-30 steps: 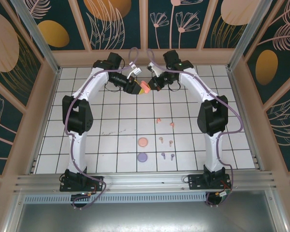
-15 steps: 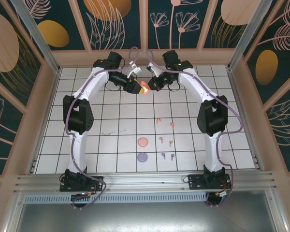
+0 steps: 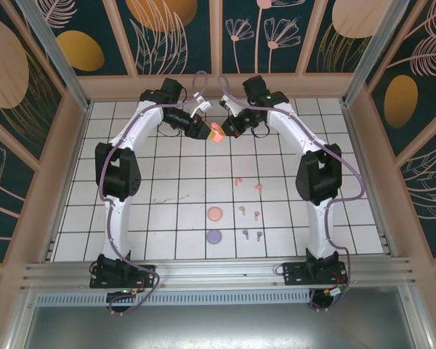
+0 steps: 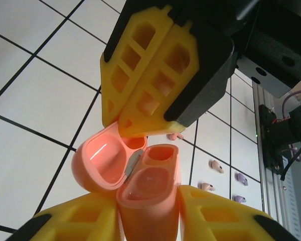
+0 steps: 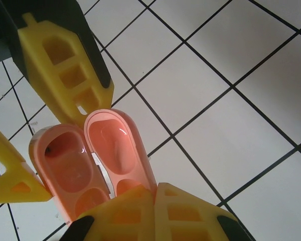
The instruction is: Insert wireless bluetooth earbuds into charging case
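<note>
Your left tool (image 4: 148, 213) clamps the coral charging case (image 4: 149, 186) aloft so your right tool (image 4: 133, 125), closed, can push its lid (image 4: 101, 160) open; the earbuds (image 3: 243, 210) lie on the tabletop (image 3: 167, 167), well apart

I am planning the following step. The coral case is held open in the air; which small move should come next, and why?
Probably the right end effector should leave the lid and descend toward a coral-red earbud: the case, gripped by the left end effector, is open and looks empty.
</note>
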Available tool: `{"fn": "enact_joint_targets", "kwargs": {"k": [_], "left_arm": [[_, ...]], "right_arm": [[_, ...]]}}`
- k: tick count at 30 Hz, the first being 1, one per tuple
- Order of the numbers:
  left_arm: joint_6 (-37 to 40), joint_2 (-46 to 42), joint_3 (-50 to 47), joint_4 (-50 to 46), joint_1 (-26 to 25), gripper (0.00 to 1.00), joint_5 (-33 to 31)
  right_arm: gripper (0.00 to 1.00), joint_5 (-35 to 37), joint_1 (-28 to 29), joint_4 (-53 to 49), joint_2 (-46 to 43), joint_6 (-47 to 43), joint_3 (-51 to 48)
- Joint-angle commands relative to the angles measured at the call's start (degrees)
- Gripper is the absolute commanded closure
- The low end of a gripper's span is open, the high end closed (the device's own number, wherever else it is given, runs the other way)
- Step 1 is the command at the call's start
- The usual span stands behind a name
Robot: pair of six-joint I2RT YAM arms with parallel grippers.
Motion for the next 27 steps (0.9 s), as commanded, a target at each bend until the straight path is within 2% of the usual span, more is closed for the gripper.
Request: {"fn": "enact_joint_targets", "kwargs": {"k": [1, 4, 11, 12, 15, 18, 22, 27], "left_arm": [[1.4, 1.2, 2.2, -1.4, -0.2, 0.72, 2.4], [1.4, 1.3, 2.3, -1.3, -0.2, 0.77, 2.7], [1.6, 1.3, 1.9, -1.0, -0.3, 1.00, 3.7], [1.6, 1.2, 1.7, -0.8, -0.2, 1.00, 3.9], [0.1, 0.3, -0.1, 1.9, -0.2, 1.00, 4.0], [-4.0, -2.8, -6.0, 10.1, 0.4, 1.00, 4.3], [-13.3, -9.5, -17.5, 27.0, 1.8, 1.00, 4.2], [-25.9, -19.3, -34.2, 52.3, 2.3, 1.00, -2.0]], "right_arm": [[1.00, 0.5, 0.9, -0.6, -0.9, -0.7, 2.1], [1.00, 0.5, 1.1, -0.6, -0.7, -0.6, 2.3], [1.00, 2.0, 1.0, 1.1, -0.8, 1.3, 2.9], [0.96, 2.5, 1.0, 1.8, -1.0, 2.1, 2.8], [0.76, 3.7, 0.2, 3.2, -2.1, 4.7, 2.5], [0.64, 3.7, -1.6, 6.1, -5.7, 8.4, -1.8], [0.53, 4.7, -4.3, 14.3, -14.7, 15.6, -16.2], [0.50, 10.8, -3.9, 20.3, -22.0, 26.2, -30.4]]}}
